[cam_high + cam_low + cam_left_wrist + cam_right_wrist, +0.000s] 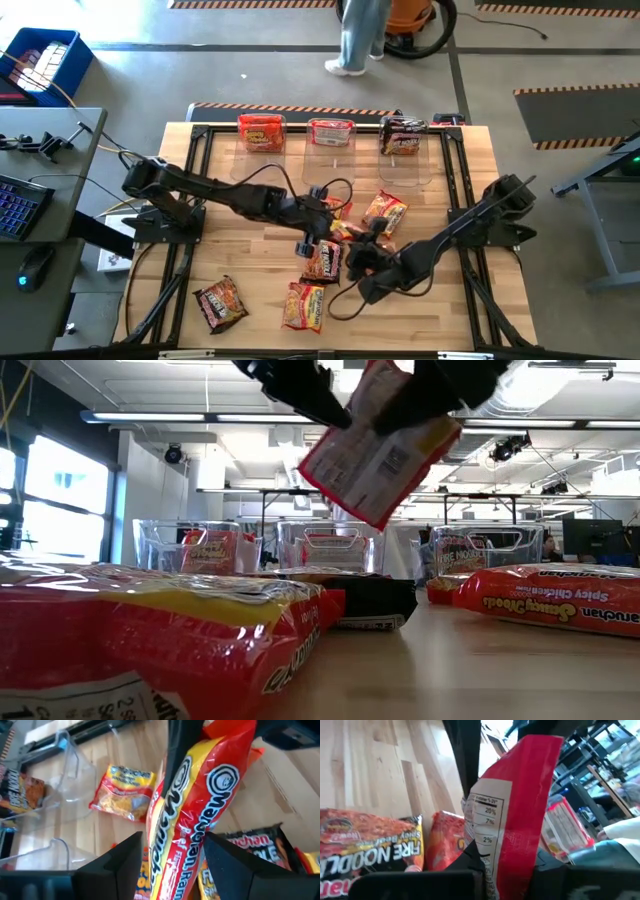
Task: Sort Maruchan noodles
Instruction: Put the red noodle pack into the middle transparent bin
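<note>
Nearest the low camera, a red and yellow Maruchan packet (160, 635) lies on the bench (480, 670) and fills the foreground. Behind it lies a black packet (372, 603); to its side an orange packet (550, 598) reads "Maruchan Ramen Noodle ... Spicy Chicken", seen upside down.

Held packet (200, 815): red and yellow, "Maruchan" and "Ramen" legible in the left wrist view, with a white nutrition panel on its back ("20%", "7%", "2%") in the right wrist view. It hangs above mid-bench, clear of the surface in the low view.

Right end effector (490, 870): clenched on the upper edge of that packet. Left end effector (172, 855): released, fingers (120, 860) spread either side of the same packet; whether they touch it cannot be told.

Around, from the high view: a dark packet (220, 304) and a red-yellow packet (304, 306) lie near the front edge, well apart from the arms. A cluster of packets sits under and just behind the end effectors, including an orange one (385, 212). The right wrist view shows a black "FIRE NOODLE" packet (370, 852) beside an orange packet (447, 840).

Far edge: three clear bins in a row, left bin (262, 132) holding orange-red packets, middle bin (331, 132) a red-and-white packet, right bin (403, 135) a dark packet.

Open bench shows between the cluster and the bins and at the front right corner. Beyond the bench a person's legs (358, 40) stand on the floor.
</note>
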